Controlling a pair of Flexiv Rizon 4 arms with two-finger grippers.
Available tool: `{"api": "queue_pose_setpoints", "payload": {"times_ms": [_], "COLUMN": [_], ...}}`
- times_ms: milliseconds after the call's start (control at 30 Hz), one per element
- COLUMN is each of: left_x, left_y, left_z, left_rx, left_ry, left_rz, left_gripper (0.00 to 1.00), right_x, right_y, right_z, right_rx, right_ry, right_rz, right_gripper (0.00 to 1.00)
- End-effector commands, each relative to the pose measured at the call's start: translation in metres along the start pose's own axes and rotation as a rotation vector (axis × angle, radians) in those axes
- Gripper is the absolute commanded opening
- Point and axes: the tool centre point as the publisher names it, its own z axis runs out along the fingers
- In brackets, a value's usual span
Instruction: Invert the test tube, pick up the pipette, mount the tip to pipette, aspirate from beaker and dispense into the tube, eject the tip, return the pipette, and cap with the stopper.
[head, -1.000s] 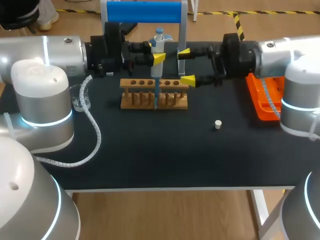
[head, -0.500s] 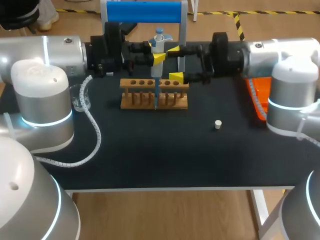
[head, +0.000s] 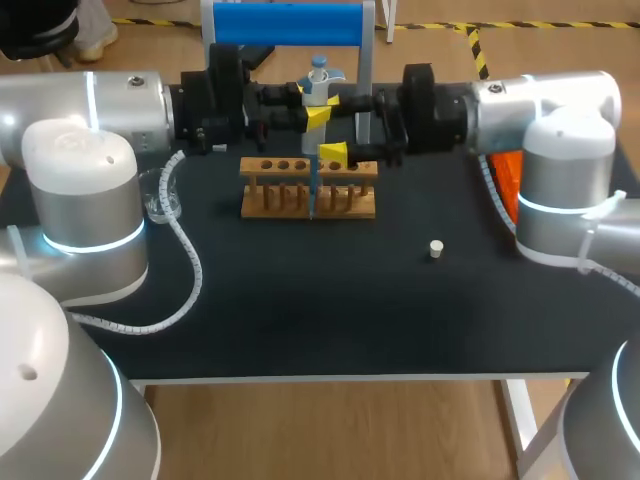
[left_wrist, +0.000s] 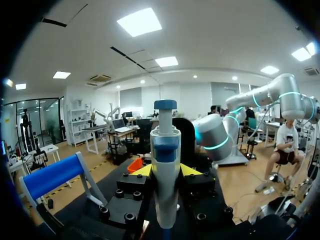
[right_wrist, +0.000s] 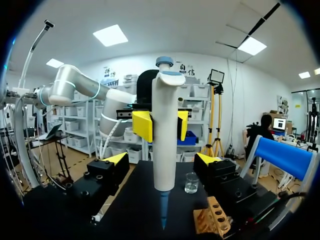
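Looking down, head view, left pincer: the left pincer (head: 318, 113) is clamped on the pipette (head: 317, 85), which stands upright over the wooden rack (head: 285, 190). Its blue lower end hangs in the air, clear of the rack's holes.
Head view, right pincer: the right pincer (head: 336, 128) is spread wide, with one yellow finger on either side of the pipette.
Head view, change: within the last second the right arm has swung in from beside the orange tip box (head: 505, 172) to the pipette. The left arm, pipette and rack keep their places.
Head view, other things: the stopper (head: 436, 248) lies loose on the table (head: 300, 310), well apart from the rack. The beaker (head: 160, 195) stands near the left arm.
Left wrist view: the pipette body sits gripped between this pincer's own yellow tips, plunger end upward.
Right wrist view: the pipette stands between the open fingers with a gap on each side. The left pincer grips it higher up.
Meaning for the task: the pipette has been picked up, though what stage the work has reached I cannot tell. The right pincer has probably arrived to work, steady or take the pipette, though which I cannot tell. The tube itself I cannot make out.
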Motion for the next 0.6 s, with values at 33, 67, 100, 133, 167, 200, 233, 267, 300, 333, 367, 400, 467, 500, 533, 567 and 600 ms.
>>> {"api": "queue_pose_setpoints", "payload": {"times_ms": [33, 67, 100, 133, 167, 200, 233, 267, 300, 333, 367, 400, 467, 500, 533, 567, 600], "left_x": [0.001, 0.001, 0.001, 0.001, 0.001, 0.001, 0.001, 0.001, 0.001, 0.001, 0.001, 0.001, 0.001, 0.001, 0.001, 0.001, 0.001], "left_y": [0.001, 0.001, 0.001, 0.001, 0.001, 0.001, 0.001, 0.001, 0.001, 0.001, 0.001, 0.001, 0.001, 0.001, 0.001, 0.001, 0.001], "left_z": [0.001, 0.001, 0.001, 0.001, 0.001, 0.001, 0.001, 0.001, 0.001, 0.001, 0.001, 0.001, 0.001, 0.001, 0.001, 0.001, 0.001], "left_rx": [0.005, 0.005, 0.005, 0.005, 0.005, 0.005, 0.005, 0.005, 0.005, 0.005, 0.005, 0.005, 0.005, 0.005, 0.005, 0.005, 0.005], "left_ry": [-0.005, -0.005, -0.005, -0.005, -0.005, -0.005, -0.005, -0.005, -0.005, -0.005, -0.005, -0.005, -0.005, -0.005, -0.005, -0.005, -0.005], "left_rz": [0.002, 0.002, 0.002, 0.002, 0.002, 0.002, 0.002, 0.002, 0.002, 0.002, 0.002, 0.002, 0.002, 0.002, 0.002, 0.002, 0.002], "left_gripper": [0.00, 0.00, 0.00, 0.00, 0.00, 0.00, 0.00, 0.00, 0.00, 0.00, 0.00, 0.00, 0.00, 0.00, 0.00, 0.00, 0.00], "right_x": [-0.002, -0.002, -0.002, -0.002, -0.001, -0.001, -0.002, -0.002, -0.002, -0.003, -0.003, -0.004, -0.004, -0.004, -0.004, -0.004, -0.004], "right_y": [-0.002, -0.002, -0.002, -0.001, -0.001, -0.001, -0.001, -0.001, -0.001, -0.002, -0.002, -0.002, -0.002, -0.002, -0.002, -0.002, -0.002], "right_z": [0.005, 0.006, 0.006, 0.007, 0.008, 0.009, 0.009, 0.010, 0.011, 0.011, 0.012, 0.013, 0.014, 0.015, 0.015, 0.016, 0.017], "right_rx": [-0.008, -0.009, -0.010, -0.011, -0.011, -0.012, -0.013, -0.013, -0.013, -0.012, -0.012, -0.012, -0.013, -0.014, -0.015, -0.016, -0.017], "right_ry": [0.009, 0.010, 0.010, 0.011, 0.011, 0.012, 0.012, 0.011, 0.010, 0.009, 0.007, 0.006, 0.004, 0.003, 0.003, 0.004, 0.004], "right_rz": [0.005, 0.006, 0.006, 0.006, 0.006, 0.006, 0.006, 0.006, 0.005, 0.005, 0.005, 0.005, 0.007, 0.008, 0.008, 0.009, 0.010], "right_gripper": [0.83, 0.82, 0.81, 0.81, 0.80, 0.80, 0.79, 0.78, 0.76, 0.75, 0.75, 0.73, 0.71, 0.68, 0.67, 0.65, 0.65]}}
